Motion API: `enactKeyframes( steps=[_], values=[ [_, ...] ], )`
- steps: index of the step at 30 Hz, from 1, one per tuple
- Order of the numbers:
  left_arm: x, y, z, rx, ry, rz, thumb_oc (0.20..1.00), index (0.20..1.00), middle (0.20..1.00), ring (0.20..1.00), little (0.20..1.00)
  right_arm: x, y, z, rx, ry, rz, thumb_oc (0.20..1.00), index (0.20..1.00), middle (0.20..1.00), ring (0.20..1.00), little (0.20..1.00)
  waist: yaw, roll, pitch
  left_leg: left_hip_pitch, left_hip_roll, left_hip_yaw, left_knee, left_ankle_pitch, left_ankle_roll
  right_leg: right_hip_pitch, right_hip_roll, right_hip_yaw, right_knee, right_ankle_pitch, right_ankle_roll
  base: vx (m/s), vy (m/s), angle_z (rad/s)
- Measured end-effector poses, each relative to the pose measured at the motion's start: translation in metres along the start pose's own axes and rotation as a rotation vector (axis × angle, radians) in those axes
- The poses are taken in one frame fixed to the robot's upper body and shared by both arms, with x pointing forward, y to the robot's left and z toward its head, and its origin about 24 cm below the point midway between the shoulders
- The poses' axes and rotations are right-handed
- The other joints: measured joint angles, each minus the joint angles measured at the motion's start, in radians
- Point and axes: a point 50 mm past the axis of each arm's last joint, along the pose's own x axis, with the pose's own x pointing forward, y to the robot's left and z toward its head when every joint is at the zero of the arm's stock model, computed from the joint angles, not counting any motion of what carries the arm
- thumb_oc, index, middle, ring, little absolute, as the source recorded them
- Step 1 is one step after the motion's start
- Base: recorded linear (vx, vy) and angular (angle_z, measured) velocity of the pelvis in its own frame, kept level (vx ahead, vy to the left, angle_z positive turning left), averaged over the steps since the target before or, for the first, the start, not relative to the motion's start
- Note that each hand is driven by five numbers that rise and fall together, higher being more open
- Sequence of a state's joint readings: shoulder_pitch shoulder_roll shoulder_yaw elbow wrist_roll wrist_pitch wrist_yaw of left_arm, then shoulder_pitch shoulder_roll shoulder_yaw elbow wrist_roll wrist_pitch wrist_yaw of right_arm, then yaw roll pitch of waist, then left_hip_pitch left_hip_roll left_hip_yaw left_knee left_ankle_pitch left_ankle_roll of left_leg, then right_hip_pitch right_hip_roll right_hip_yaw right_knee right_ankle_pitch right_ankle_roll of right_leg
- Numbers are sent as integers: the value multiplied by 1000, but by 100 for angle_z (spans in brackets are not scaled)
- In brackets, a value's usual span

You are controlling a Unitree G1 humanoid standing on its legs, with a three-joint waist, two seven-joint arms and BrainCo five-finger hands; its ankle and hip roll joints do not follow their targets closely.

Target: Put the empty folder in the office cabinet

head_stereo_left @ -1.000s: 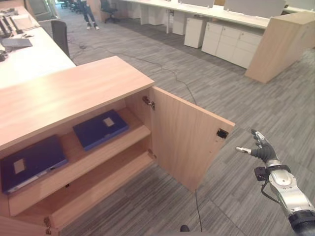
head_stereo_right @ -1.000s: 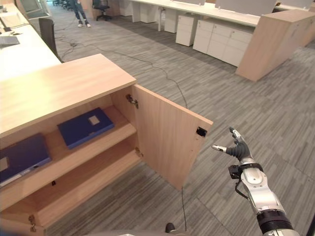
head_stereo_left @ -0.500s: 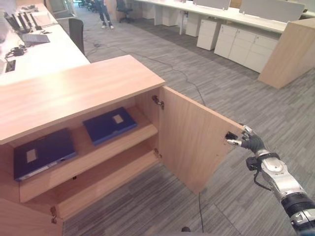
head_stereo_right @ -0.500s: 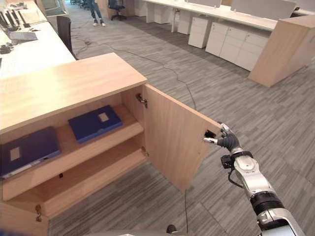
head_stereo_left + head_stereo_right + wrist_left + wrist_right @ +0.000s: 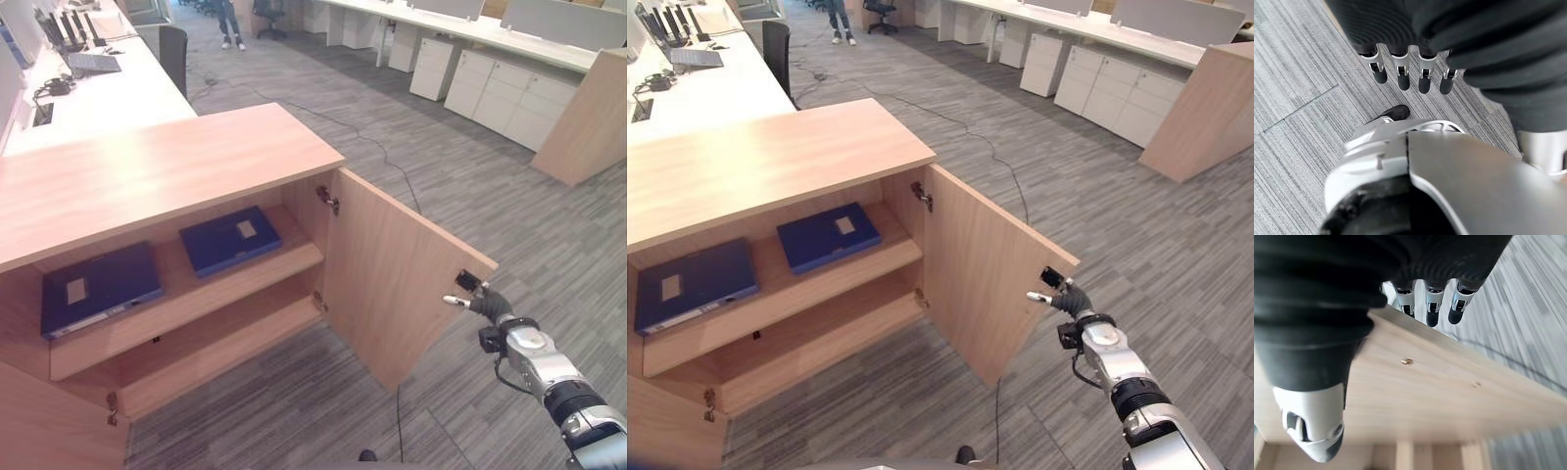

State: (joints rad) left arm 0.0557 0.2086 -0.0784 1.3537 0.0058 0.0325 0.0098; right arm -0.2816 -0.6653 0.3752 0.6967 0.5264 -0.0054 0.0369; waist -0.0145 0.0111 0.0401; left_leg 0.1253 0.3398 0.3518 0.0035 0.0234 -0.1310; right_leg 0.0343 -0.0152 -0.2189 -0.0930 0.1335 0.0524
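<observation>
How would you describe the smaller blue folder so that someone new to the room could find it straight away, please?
Start at the low wooden cabinet whose door stands open, with the right hand at the door's outer edge. On its upper shelf lie two flat dark blue folders. The smaller folder is the one nearer the hinges, with a small pale label, while the larger folder lies at the far side.

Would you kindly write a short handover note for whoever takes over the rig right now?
Right hand: open, fingers straight, at the free edge of the open cabinet door, by its black catch; the right wrist view shows the fingertips reaching past the door's edge.
Left hand: open, hanging over the carpet, holding nothing.
Office cabinet: door open; two blue folders lie flat on the upper shelf, one to the left, one to the right. The lower shelf is bare.
Done: folders are inside.
Left: likely swing the door shut.
</observation>
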Motion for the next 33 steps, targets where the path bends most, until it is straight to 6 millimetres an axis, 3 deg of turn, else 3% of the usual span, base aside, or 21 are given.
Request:
enactKeyframes(
  steps=[4,10,11,12,14,19,24,33],
  values=[
    [0,0,-5,-3,5,1,1000,1000,1000,1000,1000,-13,28,-4,71,-17,166,1000,1000,1000,1000,1000,-21,-1,-1,4,2,1,-1,7,-11,0,2,1,0,3,0,-9,0,-2],
    [-1,1,-7,-4,-8,0,1000,1000,1000,1000,1000,-29,97,-2,171,-25,543,1000,1000,1000,1000,1000,-24,-10,-10,4,5,-4,-10,12,-20,0,4,-5,0,6,-5,-4,-9,3],
    [-1,1,-6,-18,-15,0,1000,1000,1000,1000,1000,-37,126,-2,244,-32,650,1000,1000,1000,1000,1000,-10,-13,-14,0,6,-9,-17,12,-20,0,4,-12,0,5,-7,5,-27,8],
    [-1,0,-6,-38,-17,1,1000,1000,1000,1000,1000,-41,142,0,292,-39,706,1000,1000,1000,1000,1000,1,-14,-15,-3,7,-12,-19,12,-20,0,4,-14,4,5,-7,8,-32,14],
    [-1,1,-6,-52,-22,5,1000,1000,1000,1000,1000,-52,180,19,407,-112,836,1000,1000,1000,1000,1000,28,-14,-19,-10,7,-28,-24,12,-20,0,4,-22,6,5,-7,4,-22,17],
    [-2,1,-16,-86,-2,11,1000,1000,1000,1000,1000,-82,233,51,479,-229,1156,1000,1000,1000,1000,1000,82,-15,-44,-15,6,-45,-14,26,-37,6,3,-40,5,1,-7,13,-21,11],
    [-2,5,-19,-88,10,23,1000,1000,1000,1000,1000,-85,241,61,504,-260,1191,1000,1000,1000,1000,1000,89,-26,-44,-37,6,-66,-12,23,-33,4,0,-60,5,-1,-7,21,-34,13],
    [-2,5,-17,-81,1,32,1000,1000,1000,1000,1000,-83,238,46,459,-205,1178,1000,1000,1000,1000,1000,109,3,-14,-91,6,-121,-8,25,-30,-5,-5,-105,6,-7,-13,-15,-1,16]
  ],
)
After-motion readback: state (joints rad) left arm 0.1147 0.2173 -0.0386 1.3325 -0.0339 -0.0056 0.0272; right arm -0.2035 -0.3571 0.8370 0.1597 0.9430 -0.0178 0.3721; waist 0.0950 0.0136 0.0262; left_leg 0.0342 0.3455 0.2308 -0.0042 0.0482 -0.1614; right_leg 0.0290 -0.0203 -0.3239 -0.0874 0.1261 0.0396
